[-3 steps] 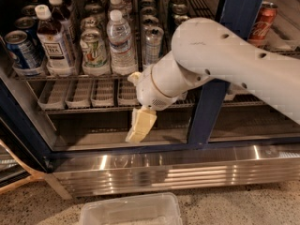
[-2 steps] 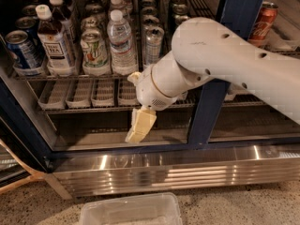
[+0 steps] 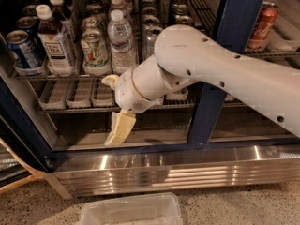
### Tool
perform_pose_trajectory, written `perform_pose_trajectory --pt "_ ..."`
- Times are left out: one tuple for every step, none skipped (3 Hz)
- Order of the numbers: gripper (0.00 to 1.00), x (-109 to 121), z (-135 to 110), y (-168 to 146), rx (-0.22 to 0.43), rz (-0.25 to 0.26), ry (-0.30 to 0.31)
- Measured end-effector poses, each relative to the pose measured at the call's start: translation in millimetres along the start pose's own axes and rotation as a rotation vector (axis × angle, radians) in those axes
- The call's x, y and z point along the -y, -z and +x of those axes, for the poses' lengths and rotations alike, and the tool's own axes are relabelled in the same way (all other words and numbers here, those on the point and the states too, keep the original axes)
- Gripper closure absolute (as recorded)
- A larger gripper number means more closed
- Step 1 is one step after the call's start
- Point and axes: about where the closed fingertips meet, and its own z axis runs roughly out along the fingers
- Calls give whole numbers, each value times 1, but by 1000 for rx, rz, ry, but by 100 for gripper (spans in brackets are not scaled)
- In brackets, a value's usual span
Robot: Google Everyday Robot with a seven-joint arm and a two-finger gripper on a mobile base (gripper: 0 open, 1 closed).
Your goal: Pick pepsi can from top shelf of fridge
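Note:
The blue pepsi can (image 3: 21, 50) stands at the left front of the top shelf (image 3: 70, 76), a wire rack inside the fridge (image 3: 234, 55). A second blue can stands behind it. My gripper (image 3: 115, 105) is in front of the fridge opening, lower than the shelf and to the right of the can, well apart from it. Its cream fingers (image 3: 119, 128) stand apart with nothing between them. My white arm reaches in from the right and hides the shelf's middle.
A tea bottle (image 3: 54, 41), a green-white can (image 3: 95, 50) and a water bottle (image 3: 122, 41) stand between can and arm. Clear lane trays (image 3: 70, 93) sit on the lower rack. A red cola can (image 3: 261, 27) is behind the blue door post. A plastic bin (image 3: 131, 212) lies on the floor.
My gripper and wrist have moved left across the fridge opening, closer to the pepsi can. The drinks have not moved.

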Motion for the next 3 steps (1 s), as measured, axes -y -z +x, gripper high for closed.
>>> perform_pose_trajectory --pt "0 -7 -57 -41 165 -31 152" --pt "0 -13 -105 -71 289 -3 252" --pt "0 -32 -149 -94 347 59 323"
